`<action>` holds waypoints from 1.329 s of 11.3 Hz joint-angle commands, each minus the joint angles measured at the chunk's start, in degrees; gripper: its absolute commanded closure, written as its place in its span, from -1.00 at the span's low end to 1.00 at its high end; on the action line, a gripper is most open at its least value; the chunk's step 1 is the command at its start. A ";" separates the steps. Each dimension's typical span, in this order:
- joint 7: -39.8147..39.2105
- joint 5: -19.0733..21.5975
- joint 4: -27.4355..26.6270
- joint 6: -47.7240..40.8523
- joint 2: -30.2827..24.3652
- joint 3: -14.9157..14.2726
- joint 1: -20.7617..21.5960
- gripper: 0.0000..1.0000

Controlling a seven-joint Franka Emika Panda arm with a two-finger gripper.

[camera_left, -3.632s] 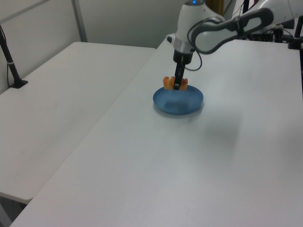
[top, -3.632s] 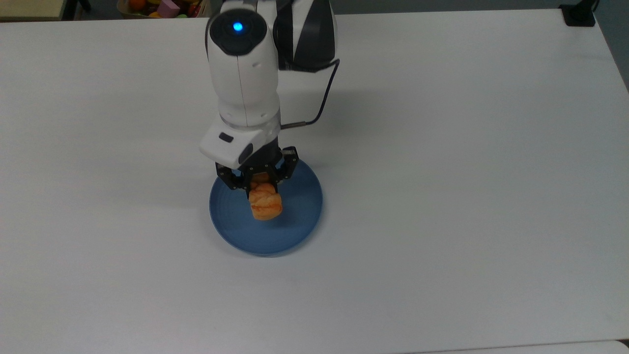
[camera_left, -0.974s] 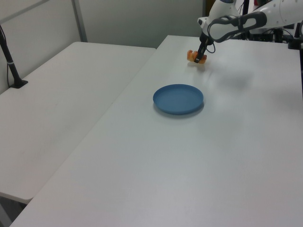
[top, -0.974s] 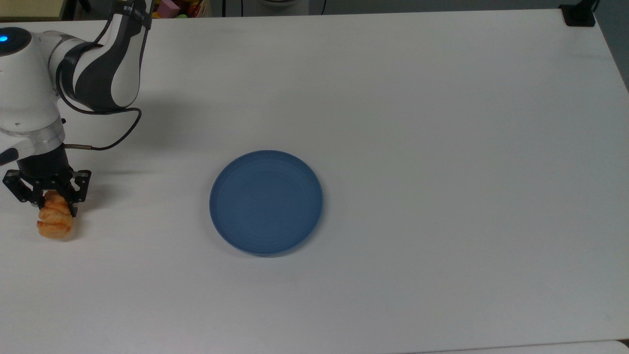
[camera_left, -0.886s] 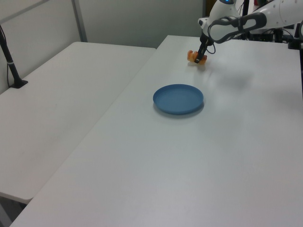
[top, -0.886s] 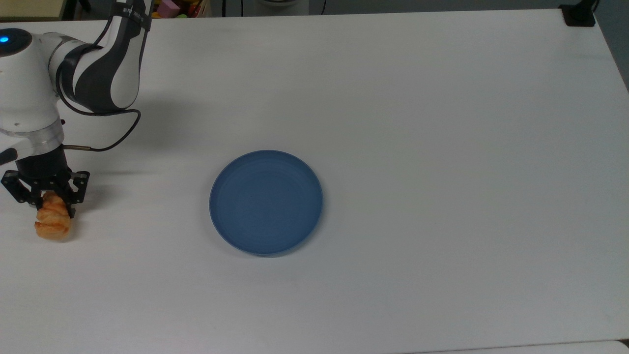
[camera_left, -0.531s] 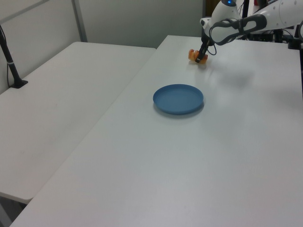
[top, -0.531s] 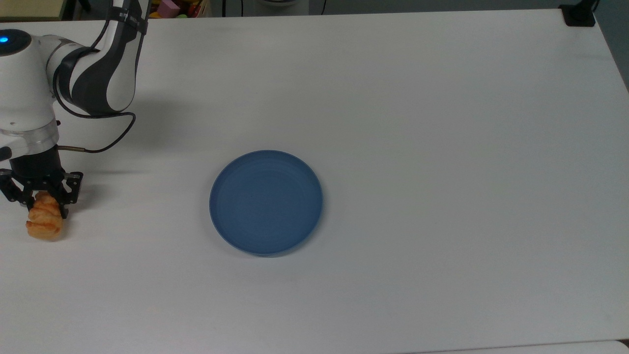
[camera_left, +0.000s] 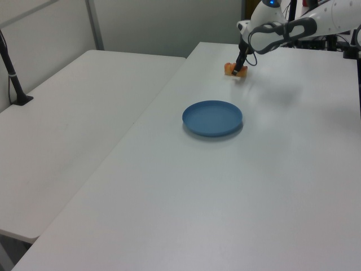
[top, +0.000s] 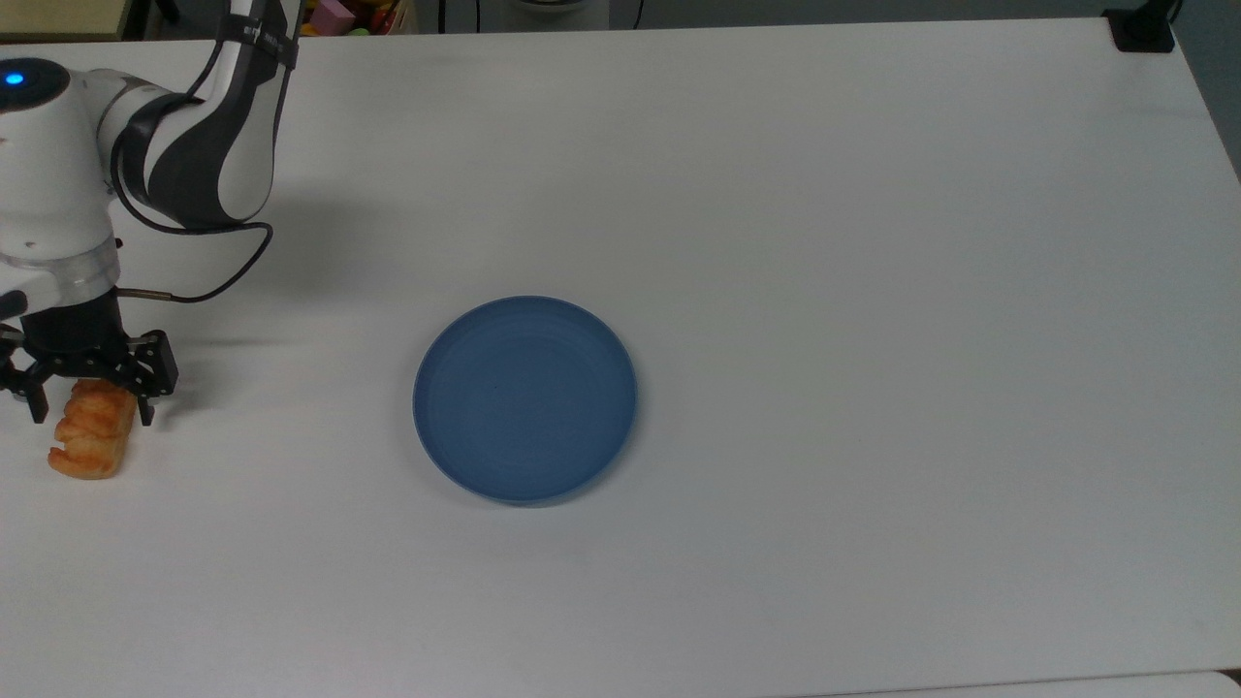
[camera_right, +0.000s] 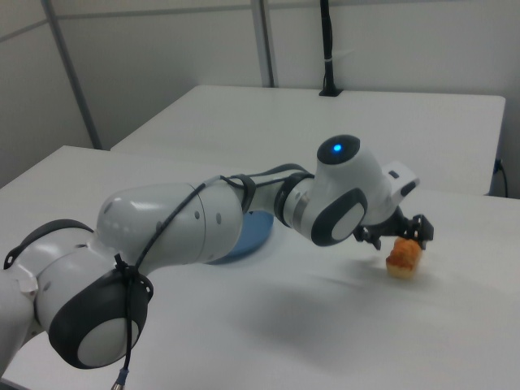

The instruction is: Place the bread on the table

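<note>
1. Gripper is hanging with its fingers spread wide, holding nothing
2. Bread is lying on the table, right under it, far from the blue plate

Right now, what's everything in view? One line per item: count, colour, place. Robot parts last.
small golden-orange pastry roll: 1, golden-orange, lying on the tabletop near the top view's left edge, well apart from the plate.
round blue plate: 1, blue, near the table's middle, nothing on it.
large white rectangular tabletop: 1, white, carries the plate and the roll.
second white table: 1, white, at the left view's left.
black post with clamp base: 1, black, on the second table.
white and grey robot arm: 1, reaching to the roll.
black two-finger gripper: 1, black, open, fingers straddling the roll's end.
</note>
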 commanded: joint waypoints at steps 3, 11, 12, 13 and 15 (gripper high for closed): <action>4.82 0.65 -11.39 -3.12 -17.02 -0.65 1.14 -1.00; 35.64 2.66 -26.44 -41.76 -48.76 -0.65 12.37 -1.00; 38.49 3.11 -26.27 -47.82 -50.52 -0.65 14.04 -1.00; 39.39 3.29 -26.35 -51.63 -52.20 -1.26 17.19 -1.00; 39.49 7.22 -26.53 -57.17 -55.19 -1.53 21.07 -1.00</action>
